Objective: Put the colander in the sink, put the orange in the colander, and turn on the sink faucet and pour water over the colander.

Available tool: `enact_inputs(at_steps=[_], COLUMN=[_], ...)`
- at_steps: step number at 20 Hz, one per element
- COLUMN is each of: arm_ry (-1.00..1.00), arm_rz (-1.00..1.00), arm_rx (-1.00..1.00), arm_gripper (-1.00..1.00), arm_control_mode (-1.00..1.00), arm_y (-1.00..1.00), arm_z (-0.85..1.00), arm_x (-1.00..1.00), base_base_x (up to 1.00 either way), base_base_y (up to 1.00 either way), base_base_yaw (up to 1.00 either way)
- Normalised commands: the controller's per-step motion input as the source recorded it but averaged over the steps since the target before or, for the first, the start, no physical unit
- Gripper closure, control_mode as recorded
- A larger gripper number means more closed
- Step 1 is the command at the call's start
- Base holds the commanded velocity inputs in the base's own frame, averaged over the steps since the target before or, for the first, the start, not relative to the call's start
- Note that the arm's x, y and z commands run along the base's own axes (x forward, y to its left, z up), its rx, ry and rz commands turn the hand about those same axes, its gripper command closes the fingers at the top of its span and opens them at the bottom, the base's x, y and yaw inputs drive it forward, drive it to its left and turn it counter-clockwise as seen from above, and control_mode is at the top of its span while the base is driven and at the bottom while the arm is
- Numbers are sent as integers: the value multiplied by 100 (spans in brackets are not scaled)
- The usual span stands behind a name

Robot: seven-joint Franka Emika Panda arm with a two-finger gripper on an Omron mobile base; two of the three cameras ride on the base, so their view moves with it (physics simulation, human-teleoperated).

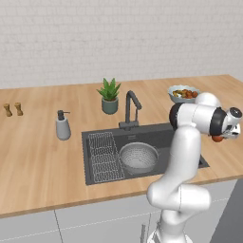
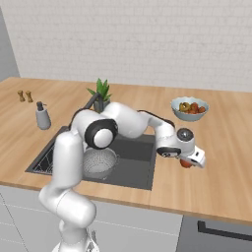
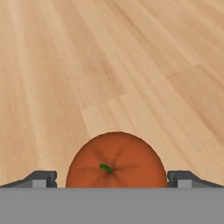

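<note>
Counter (image 1: 42, 156) is light wood, visible grain running in planks, kind of a satin matt finish. The sink (image 1: 152, 135) set into it looks like dark grey matt composite, with a thin metal wire rack (image 1: 104, 156) inside it at the left. Beside the rack sits the colander (image 1: 138, 157), brushed grey metal full of little holes. The faucet (image 1: 130, 110) behind the sink is dark matt metal. The orange (image 3: 116, 161) right of the sink has smooth, slightly glossy skin. Wall behind is pale matt brick.

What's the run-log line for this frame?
colander: in sink | orange: on counter, right of sink, between claw fingers | claw: open, no grip | faucet: no water visible
</note>
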Motion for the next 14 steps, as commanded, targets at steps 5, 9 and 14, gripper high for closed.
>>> enact_inputs(at_steps=[5, 9, 14], arm_ry=[0, 0, 0], arm_rz=[0, 0, 0], arm_rx=[0, 0, 0], arm_gripper=[100, 100, 100], arm_control_mode=[-100, -100, -100], arm_y=[-3, 0, 5], arm_z=[-12, -7, 3], arm_x=[4, 0, -15], base_base_x=[0, 0, 0], base_base_y=[0, 0, 0], base_base_yaw=[0, 0, 0])
